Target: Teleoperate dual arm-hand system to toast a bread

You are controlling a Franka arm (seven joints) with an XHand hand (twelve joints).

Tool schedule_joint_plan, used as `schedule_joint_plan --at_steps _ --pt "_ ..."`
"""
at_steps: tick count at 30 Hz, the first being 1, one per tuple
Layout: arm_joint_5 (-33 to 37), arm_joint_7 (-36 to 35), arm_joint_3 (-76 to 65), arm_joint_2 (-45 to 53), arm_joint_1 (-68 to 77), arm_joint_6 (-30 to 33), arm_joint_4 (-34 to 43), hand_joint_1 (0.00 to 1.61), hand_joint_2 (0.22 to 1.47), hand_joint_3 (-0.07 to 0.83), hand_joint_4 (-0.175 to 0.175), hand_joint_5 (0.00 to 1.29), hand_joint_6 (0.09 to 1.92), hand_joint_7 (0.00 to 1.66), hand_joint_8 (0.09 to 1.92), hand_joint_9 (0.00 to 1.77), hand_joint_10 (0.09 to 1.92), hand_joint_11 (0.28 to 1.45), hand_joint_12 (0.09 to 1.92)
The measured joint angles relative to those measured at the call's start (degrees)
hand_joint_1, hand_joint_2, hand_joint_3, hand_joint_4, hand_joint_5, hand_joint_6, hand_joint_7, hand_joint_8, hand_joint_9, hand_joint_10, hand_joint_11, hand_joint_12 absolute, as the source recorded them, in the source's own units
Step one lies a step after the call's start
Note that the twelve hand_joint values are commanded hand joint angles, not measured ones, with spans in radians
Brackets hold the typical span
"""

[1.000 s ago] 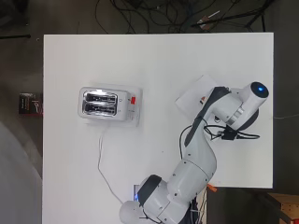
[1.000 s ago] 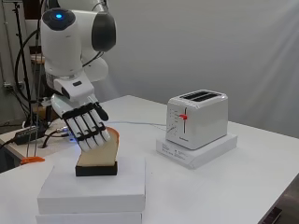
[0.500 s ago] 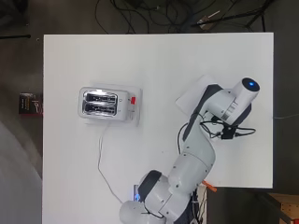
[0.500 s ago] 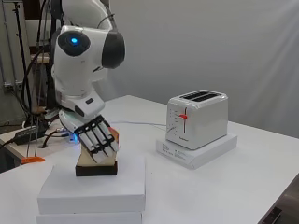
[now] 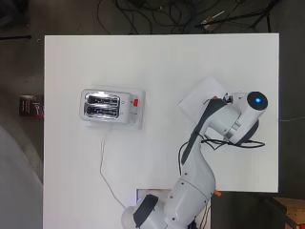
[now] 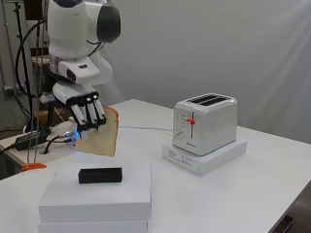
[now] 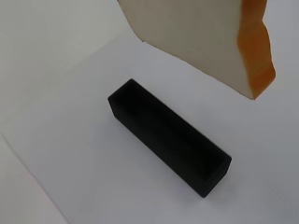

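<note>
robot hand (image 6: 87, 114) | pinching bread slice (image 6: 101, 134) | above black holder (image 6: 100, 175)

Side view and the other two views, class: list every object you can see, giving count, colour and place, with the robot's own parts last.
Slice of bread with tan crust: one, pale, held in the air above the black holder.
Black rectangular slotted holder: one, on the white boxes, empty.
Flat white boxes: two, stacked, near table edge.
White two-slot toaster with red lever: one, on a flat white base, mid-table.
White cord: one, from toaster towards arm base.
White table: one.
Hand: one, black and white, pinching the bread.
</note>
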Motion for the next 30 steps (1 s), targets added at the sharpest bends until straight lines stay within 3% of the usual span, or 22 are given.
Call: schedule_joint_plan --at_steps 3,7,11,15,20,24,30 --pt "-0.4 0.6 -4.6 -6.9 5.3 -0.2 -0.3 1.23 1.17 0.002 -0.175 0.72 1.2 1.03 1.07 1.28 0.43 0.65 0.66" --pt "8.5 -1.3 -6.2 -8.3 8.1 -1.6 0.6 1.22 1.21 0.001 -0.175 0.64 1.32 0.97 1.15 1.26 0.42 0.66 0.64" --pt "14.0 1.4 -5.7 -5.6 9.9 -2.4 1.5 1.22 1.21 0.0 -0.173 0.65 1.31 0.97 1.15 1.22 0.51 0.67 0.65" --pt "16.9 0.4 -0.3 -4.1 12.7 -3.2 2.8 1.23 1.18 -0.001 -0.171 0.7 1.26 1.02 1.07 1.25 0.47 0.67 0.63" --pt "19.0 -0.4 15.5 -3.6 15.1 -2.7 2.7 1.23 1.17 0.002 -0.175 0.7 1.28 1.08 0.94 1.36 0.16 0.69 0.53" --pt "19.8 -0.2 27.1 -5.2 17.1 -0.4 -0.2 1.24 1.16 0.003 -0.175 0.71 1.25 1.09 0.93 1.44 0.09 0.68 0.66" --pt "19.0 0.3 29.4 -8.0 17.5 0.4 -5.0 1.24 1.16 0.001 -0.175 0.72 1.21 1.09 0.95 1.48 0.09 0.65 0.8"
